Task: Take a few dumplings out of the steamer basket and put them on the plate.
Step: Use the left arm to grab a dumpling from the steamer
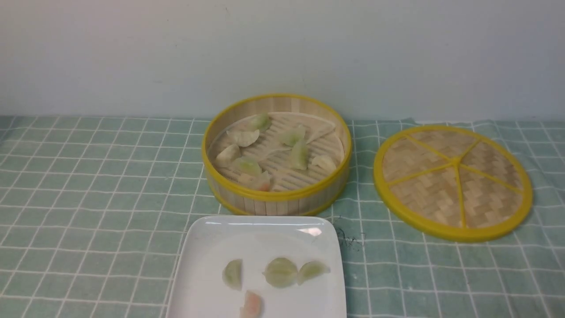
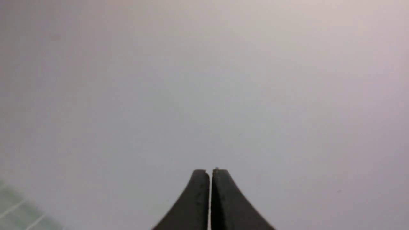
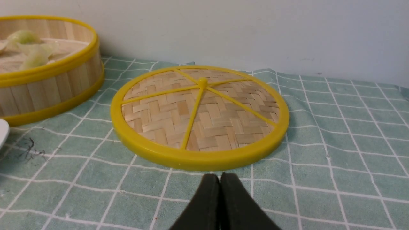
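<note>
Plain tabletop set (hard to place further): green checked cloth (image 1: pixel 88 198) against bare pale wall (image 1: pixel 132 53).

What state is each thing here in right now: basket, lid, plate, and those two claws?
Basket: uncovered, several dumplings inside.
Lid: off, lying flat on the cloth beside the basket.
Plate: holds four dumplings.
Left gripper: shut, empty.
Right gripper: shut, empty.

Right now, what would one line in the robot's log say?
plate: four dumplings | steamer basket: more dumplings inside | lid: off, beside basket | left gripper: shut, empty | right gripper: shut, empty
</note>
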Controlling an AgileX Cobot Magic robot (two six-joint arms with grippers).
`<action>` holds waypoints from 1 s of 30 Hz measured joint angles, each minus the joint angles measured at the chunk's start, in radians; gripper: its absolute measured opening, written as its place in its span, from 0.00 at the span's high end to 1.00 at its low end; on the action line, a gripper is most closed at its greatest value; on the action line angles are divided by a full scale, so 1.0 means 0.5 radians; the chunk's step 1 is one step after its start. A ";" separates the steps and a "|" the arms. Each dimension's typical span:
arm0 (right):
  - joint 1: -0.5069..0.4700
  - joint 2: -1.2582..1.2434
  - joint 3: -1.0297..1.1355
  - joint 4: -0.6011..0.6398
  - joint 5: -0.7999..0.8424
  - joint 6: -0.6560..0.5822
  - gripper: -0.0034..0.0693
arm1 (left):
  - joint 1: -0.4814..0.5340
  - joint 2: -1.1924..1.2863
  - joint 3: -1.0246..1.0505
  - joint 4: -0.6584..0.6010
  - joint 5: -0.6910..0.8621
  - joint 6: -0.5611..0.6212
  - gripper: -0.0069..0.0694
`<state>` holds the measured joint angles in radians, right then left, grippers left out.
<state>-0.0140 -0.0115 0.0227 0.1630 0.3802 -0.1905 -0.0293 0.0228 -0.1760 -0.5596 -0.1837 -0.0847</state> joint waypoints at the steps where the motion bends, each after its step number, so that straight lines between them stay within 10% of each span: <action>1: 0.000 0.000 0.000 0.000 0.000 0.000 0.97 | 0.000 0.014 -0.058 0.019 0.025 0.000 0.92; 12: 0.000 0.000 0.000 0.000 0.002 0.000 0.97 | 0.000 1.731 -1.556 0.522 2.148 0.436 0.92; 30: 0.000 0.000 0.000 0.000 0.002 0.000 0.97 | -0.416 3.538 -3.006 0.718 2.368 0.755 0.92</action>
<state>-0.0140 -0.0115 0.0227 0.1630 0.3812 -0.1905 -0.2374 1.7918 -1.6792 -0.2005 1.0004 0.2928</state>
